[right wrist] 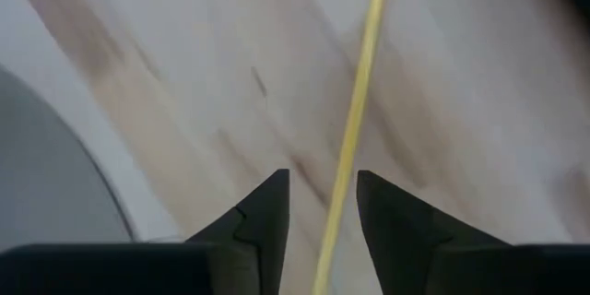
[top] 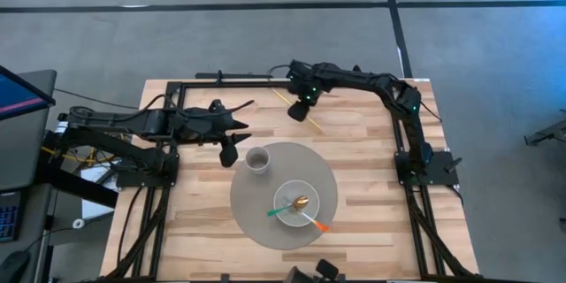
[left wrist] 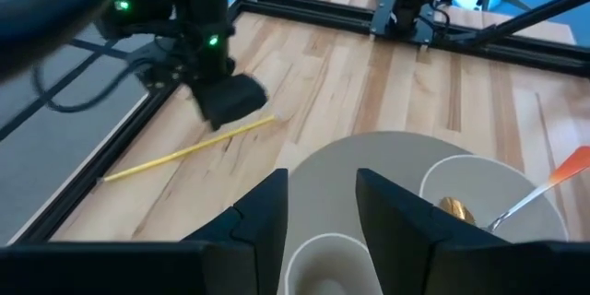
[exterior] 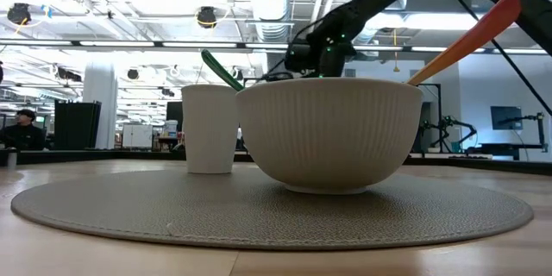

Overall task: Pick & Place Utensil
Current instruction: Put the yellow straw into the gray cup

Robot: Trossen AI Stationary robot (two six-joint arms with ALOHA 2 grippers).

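A thin yellow stick (top: 316, 124) lies flat on the wooden table near its far edge, also in the left wrist view (left wrist: 189, 150). My right gripper (top: 299, 112) hangs over it, open. In the right wrist view the stick (right wrist: 355, 138) runs between the two fingers of my right gripper (right wrist: 323, 212); no touch shows. My left gripper (top: 228, 154) is open and hovers just left of the white cup (top: 257, 160), touching nothing. A white bowl (top: 283, 193) on the grey round mat (top: 256, 221) holds a green-handled utensil (top: 279, 210), an orange-handled utensil (top: 317, 224) and a gold piece (top: 301, 202).
Black frame rails (top: 230, 80) run along the table's far edge and down both sides, close to the stick. The cup (exterior: 210, 129) and bowl (exterior: 328, 134) stand side by side on the mat (exterior: 259, 211). Bare wood lies right of the mat (top: 371, 186).
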